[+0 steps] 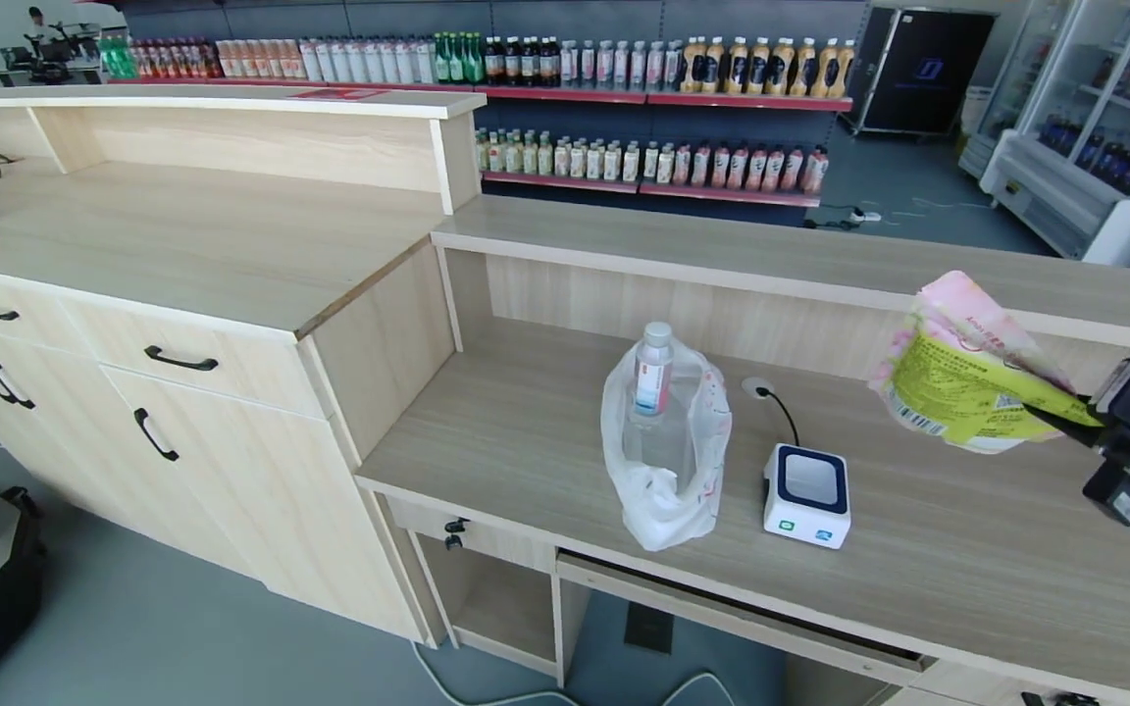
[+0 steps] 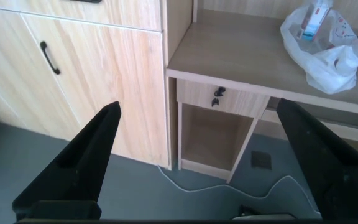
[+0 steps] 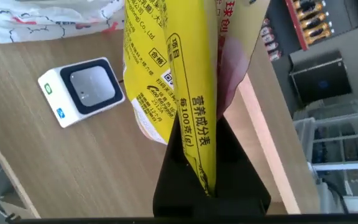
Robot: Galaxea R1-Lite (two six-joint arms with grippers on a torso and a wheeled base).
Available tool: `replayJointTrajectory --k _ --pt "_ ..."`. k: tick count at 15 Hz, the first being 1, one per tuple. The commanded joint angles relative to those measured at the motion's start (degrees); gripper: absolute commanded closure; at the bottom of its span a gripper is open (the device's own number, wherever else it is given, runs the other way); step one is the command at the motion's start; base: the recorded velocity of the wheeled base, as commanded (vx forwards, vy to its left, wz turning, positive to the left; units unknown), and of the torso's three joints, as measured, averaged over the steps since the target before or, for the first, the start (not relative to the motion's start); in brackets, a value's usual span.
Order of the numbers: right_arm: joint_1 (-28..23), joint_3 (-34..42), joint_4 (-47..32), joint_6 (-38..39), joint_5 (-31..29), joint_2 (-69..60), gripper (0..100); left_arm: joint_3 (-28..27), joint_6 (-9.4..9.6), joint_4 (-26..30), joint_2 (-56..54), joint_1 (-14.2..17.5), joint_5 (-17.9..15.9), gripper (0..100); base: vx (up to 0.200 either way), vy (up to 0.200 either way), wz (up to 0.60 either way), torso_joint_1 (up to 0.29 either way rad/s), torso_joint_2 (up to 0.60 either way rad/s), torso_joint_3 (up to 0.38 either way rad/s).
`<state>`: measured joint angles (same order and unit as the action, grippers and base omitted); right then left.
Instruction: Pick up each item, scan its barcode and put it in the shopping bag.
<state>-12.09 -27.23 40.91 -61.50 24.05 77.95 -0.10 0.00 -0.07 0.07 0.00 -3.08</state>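
My right gripper (image 1: 1065, 417) is shut on the edge of a yellow and pink snack bag (image 1: 967, 373), holding it in the air above the right part of the counter, to the right of the white barcode scanner (image 1: 806, 493). The snack bag (image 3: 169, 81) hangs over the scanner (image 3: 82, 90) side of the counter. A white plastic shopping bag (image 1: 668, 461) stands left of the scanner with a clear bottle (image 1: 652, 371) upright inside it. My left gripper (image 2: 194, 158) is open, held back from the cabinet, far from the shopping bag (image 2: 322, 46).
The scanner's cable runs back to a hole in the wooden counter (image 1: 967, 569). A raised ledge (image 1: 820, 255) borders the counter's far side. A higher counter (image 1: 182, 245) with drawers stands to the left. Shelves of bottles (image 1: 643, 108) line the back wall.
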Motion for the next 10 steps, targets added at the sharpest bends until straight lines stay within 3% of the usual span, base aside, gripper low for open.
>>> replayJointTrajectory --k 1,4,10 --pt "-0.3 -0.01 2.77 -1.69 0.03 4.67 100 0.01 0.0 -0.01 0.01 0.0 0.01 0 0.0 0.0 0.6 0.007 0.01 -0.007" --pt "-1.09 -0.1 9.54 -7.84 1.79 10.38 100 0.01 0.0 -0.01 0.01 0.0 0.01 0 0.0 0.0 0.0 0.0 0.0 0.0" --pt "-10.85 -0.36 13.49 -26.56 11.63 18.65 100 0.01 0.0 -0.01 0.01 0.0 0.01 0 0.0 0.0 0.0 0.0 0.0 0.0"
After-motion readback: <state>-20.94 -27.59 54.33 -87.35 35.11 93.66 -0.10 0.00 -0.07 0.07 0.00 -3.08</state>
